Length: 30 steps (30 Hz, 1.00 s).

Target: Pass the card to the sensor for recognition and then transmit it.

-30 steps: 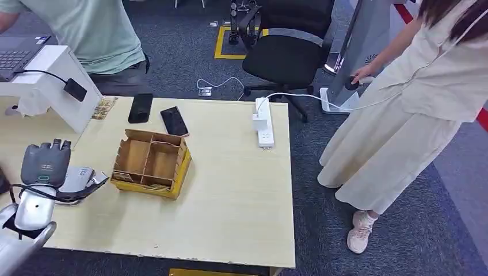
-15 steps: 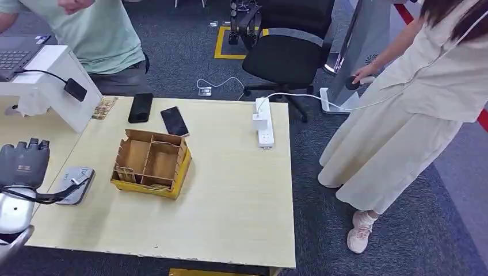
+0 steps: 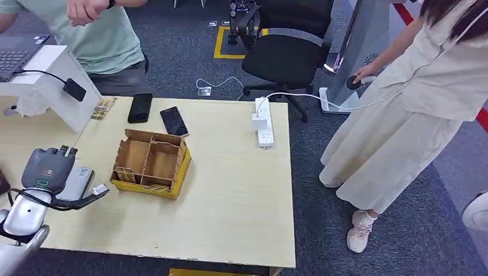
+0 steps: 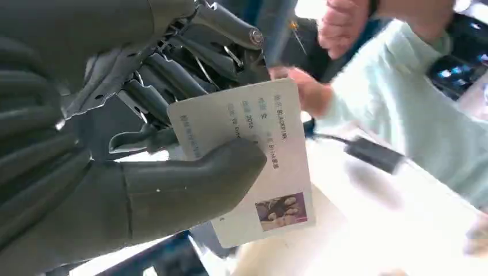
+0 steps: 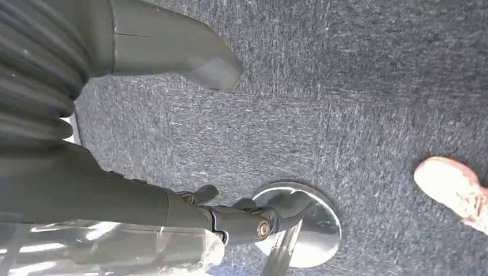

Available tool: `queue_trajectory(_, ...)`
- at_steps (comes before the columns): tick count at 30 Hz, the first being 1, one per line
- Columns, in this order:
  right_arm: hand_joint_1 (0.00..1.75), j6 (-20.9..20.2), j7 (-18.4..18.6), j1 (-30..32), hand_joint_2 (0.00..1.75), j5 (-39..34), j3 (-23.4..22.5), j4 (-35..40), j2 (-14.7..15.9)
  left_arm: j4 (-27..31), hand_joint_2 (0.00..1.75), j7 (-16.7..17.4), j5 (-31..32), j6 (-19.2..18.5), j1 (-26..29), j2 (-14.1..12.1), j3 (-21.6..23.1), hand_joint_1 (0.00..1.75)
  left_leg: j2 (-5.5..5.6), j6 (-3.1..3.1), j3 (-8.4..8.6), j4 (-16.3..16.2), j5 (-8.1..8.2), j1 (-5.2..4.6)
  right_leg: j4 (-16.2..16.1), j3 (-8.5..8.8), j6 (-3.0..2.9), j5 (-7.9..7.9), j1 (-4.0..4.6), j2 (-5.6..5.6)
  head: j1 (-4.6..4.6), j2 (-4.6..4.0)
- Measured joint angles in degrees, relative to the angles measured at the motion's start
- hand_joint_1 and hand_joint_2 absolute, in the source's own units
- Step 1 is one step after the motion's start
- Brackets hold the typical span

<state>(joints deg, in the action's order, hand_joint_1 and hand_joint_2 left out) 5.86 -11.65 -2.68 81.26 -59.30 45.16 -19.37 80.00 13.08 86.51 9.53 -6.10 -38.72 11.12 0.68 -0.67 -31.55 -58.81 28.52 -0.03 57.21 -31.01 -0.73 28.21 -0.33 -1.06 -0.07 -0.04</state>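
- Holding one card point(image 4: 253, 161) between thumb and fingers, the left hand point(image 3: 49, 169) hovers over the worktop's point(image 3: 230, 195) left edge, card's long axis running out past the fingertips.
- Sensor: likely the flat grey-white device on the table, under that hand; left arm nearest, my guess.
- One divided box point(image 3: 151, 163) mid-worktop, two phones point(image 3: 140, 107) behind it, one power strip point(image 3: 263, 123).
- Right hand point(image 5: 172, 57) hangs above carpet, holding nothing I can see; whether its fingers are curled in or apart, cannot tell.

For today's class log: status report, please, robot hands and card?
Left robot hand holds card over sensor. Right robot hand hangs over carpet, empty. Nothing blocking.
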Motion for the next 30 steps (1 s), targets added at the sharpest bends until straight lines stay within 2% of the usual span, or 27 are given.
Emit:
queue_trajectory(4, 0.00, -0.1, 0.0, 0.0, 1.75, 0.0, 0.0, 0.0, 0.0, 0.2, 1.75, -4.0, 0.0, -1.5, 1.8, 4.9, -6.9, 1.75, 0.03, 0.00, -0.02, 0.0, 0.00, -0.03, 0.0, -0.01, 0.01, 0.00, -0.01, 0.04, -0.04, 0.00)
queue_trajectory(9, 0.00, -0.3, 0.0, 0.0, 1.75, 0.2, -0.1, 0.0, 0.0, 0.3, 1.75, -6.4, 0.0, -2.2, 3.3, 9.5, -12.9, 1.75, 0.03, 0.00, -0.02, 0.0, 0.00, -0.02, 0.0, -0.02, 0.01, 0.00, 0.00, 0.07, -0.04, 0.00)
queue_trajectory(12, 0.00, -0.4, 0.0, 0.0, 1.75, 0.3, -0.1, 0.3, 0.0, 1.1, 1.75, -7.0, 0.0, -2.1, 4.0, 11.5, -15.6, 1.75, 0.04, 0.00, -0.03, 0.0, 0.00, 0.00, 0.0, -0.02, 0.00, 0.00, 0.02, 0.09, -0.04, -0.02)
queue_trajectory(14, 0.00, -0.6, 0.0, 0.0, 1.75, 0.5, -0.1, 0.5, -0.1, 1.5, 1.75, -6.0, 0.0, -2.1, 4.2, 12.6, -17.0, 1.75, 0.04, 0.00, -0.03, 0.0, 0.00, 0.01, 0.0, -0.02, 0.00, 0.00, 0.02, 0.10, -0.02, 0.00)
queue_trajectory(19, 0.00, -1.0, 0.0, 0.0, 1.75, 0.6, -0.1, 0.8, -0.1, 2.6, 1.75, -3.8, 0.0, -2.1, 4.8, 13.3, -17.9, 1.75, 0.06, 0.00, -0.03, 0.0, 0.00, 0.02, 0.0, -0.01, 0.00, 0.00, 0.02, 0.12, -0.02, -0.02)
queue_trajectory(21, 0.00, -1.0, 0.0, 0.0, 1.75, 0.7, -0.2, 0.9, -0.1, 2.7, 1.75, -1.7, 0.0, -2.2, 5.0, 13.2, -17.9, 1.75, 0.06, 0.00, -0.04, 0.0, 0.00, 0.02, 0.0, -0.02, 0.00, 0.00, 0.02, 0.12, -0.02, 0.00)
queue_trajectory(23, 0.00, -0.9, 0.1, 0.0, 1.75, 0.8, -0.2, 1.0, -0.1, 2.7, 1.75, 1.4, 0.0, -2.4, 5.3, 12.1, -17.2, 1.75, 0.05, 0.00, -0.04, 0.0, 0.00, 0.05, 0.0, -0.03, 0.00, 0.00, 0.05, 0.10, -0.02, 0.00)
queue_trajectory(26, 0.00, -0.9, 0.1, 0.0, 1.75, 1.0, -0.2, 1.0, -0.1, 2.7, 1.75, 3.3, 0.0, -2.3, 5.3, 10.7, -16.4, 1.75, 0.09, 0.00, -0.04, 0.0, 0.00, 0.04, 0.0, -0.03, 0.00, 0.00, 0.04, 0.13, -0.02, 0.00)
queue_trajectory(30, 0.00, -0.9, 0.1, 0.0, 1.75, 1.2, -0.2, 1.0, -0.1, 2.7, 1.75, 8.5, 0.0, -2.1, 5.1, 7.6, -12.3, 1.75, 0.08, 0.00, -0.04, 0.0, 0.00, 0.05, 0.0, -0.04, 0.00, 0.00, 0.05, 0.13, -0.04, 0.00)
